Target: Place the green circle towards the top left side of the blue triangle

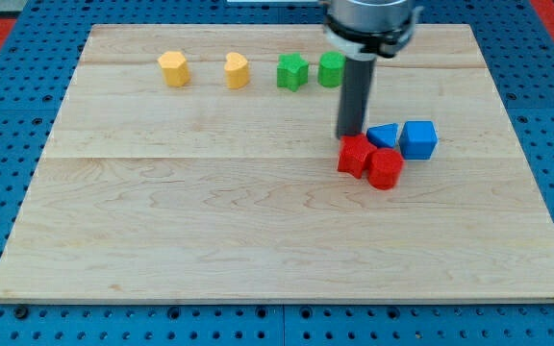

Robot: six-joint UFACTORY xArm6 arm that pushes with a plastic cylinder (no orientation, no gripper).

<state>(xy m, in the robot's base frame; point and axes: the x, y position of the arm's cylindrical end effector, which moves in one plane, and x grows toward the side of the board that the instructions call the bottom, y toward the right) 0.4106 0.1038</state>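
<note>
The green circle [331,69] sits near the view's top, partly hidden behind the rod. The blue triangle [383,135] lies right of centre, touching a blue cube [418,139] on its right. My tip [351,134] is just left of the blue triangle and just above a red block [355,156]. The tip is below the green circle, apart from it. The green circle is up and to the left of the blue triangle, some way off.
A green star [293,71] sits left of the green circle. A yellow heart [237,70] and a yellow hexagon-like block [173,68] lie further left. A second red block [385,168] touches the first. The wooden board [258,240] rests on blue pegboard.
</note>
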